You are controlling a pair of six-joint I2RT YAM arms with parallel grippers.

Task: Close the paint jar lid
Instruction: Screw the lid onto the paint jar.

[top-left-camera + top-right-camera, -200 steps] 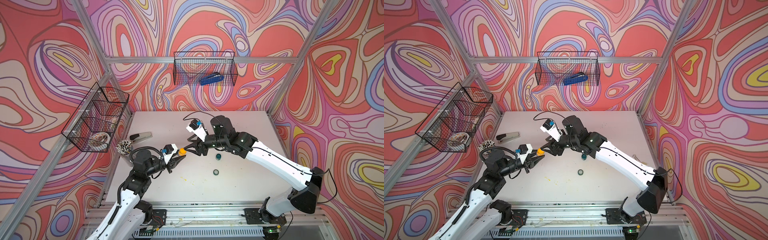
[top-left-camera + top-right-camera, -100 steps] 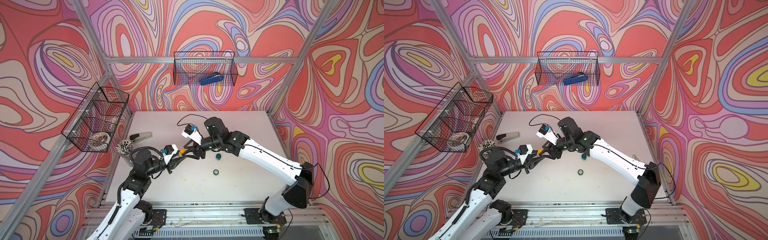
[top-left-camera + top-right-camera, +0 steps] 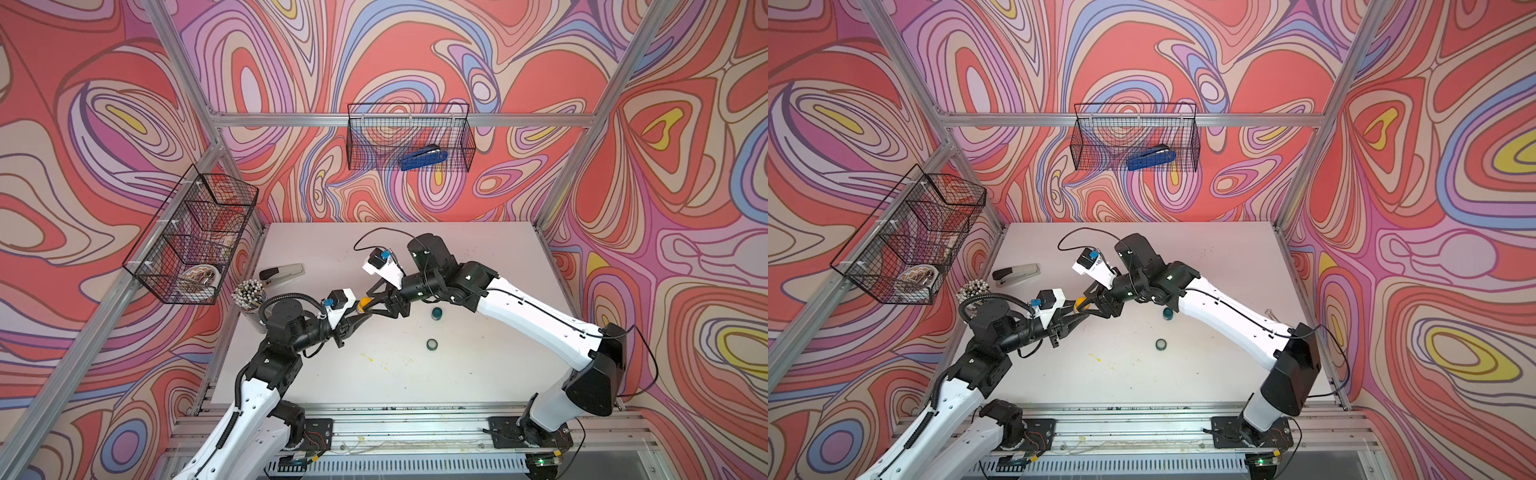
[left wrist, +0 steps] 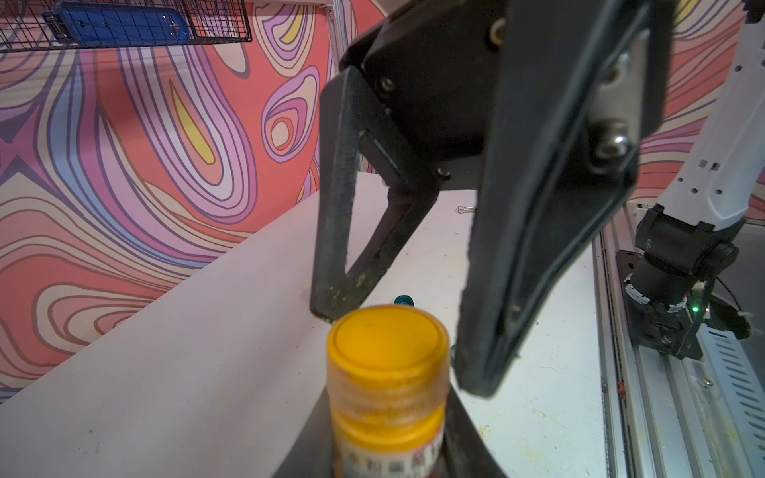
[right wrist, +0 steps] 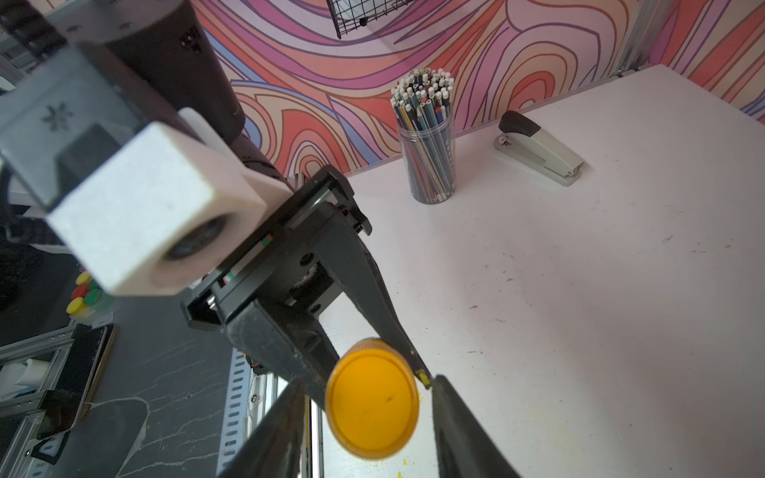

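Jar (image 3: 365,302) is hanging in the air over the left-centre of the table (image 3: 478,257), tilted, with its lid end pointing at the right arm. Left gripper (image 3: 358,316) is clamping the jar body, fingers closed tight on it. Lid (image 5: 372,403) is sitting on the jar mouth. Right gripper (image 3: 375,302) is straddling the lid with its fingers (image 4: 331,215) part-way apart. Thin gaps are showing on both sides in the right wrist view, so it is not squeezing.

Room: the table under both grippers is carrying only yellow paint specks (image 3: 365,357). Bare surface is running out to the front edge and the back right corner.

Around:
- Teal jar (image 3: 437,312) is standing near the table centre, close under the right forearm.
- Teal cap (image 3: 432,344) is lying apart from it, toward the front edge.
- Pencil cup (image 5: 428,157) is standing at the left edge, with the stapler (image 5: 538,151) behind it toward the back left corner. Both are well apart from the jar.
- Clip (image 3: 1271,311) is lying by the right edge.
- Back basket (image 3: 374,145) is hanging on the back wall and holding a blue stapler (image 3: 423,157).
- Side basket (image 3: 187,241) is hanging over the left edge.

Hard to see:
- In both top views the fingers are covering most of the jar.
- The left wrist view is cutting off the jar base, and the label is blurring out.
- Cannot tell if the lid is screwed fully down.
- The side basket contents are unclear.
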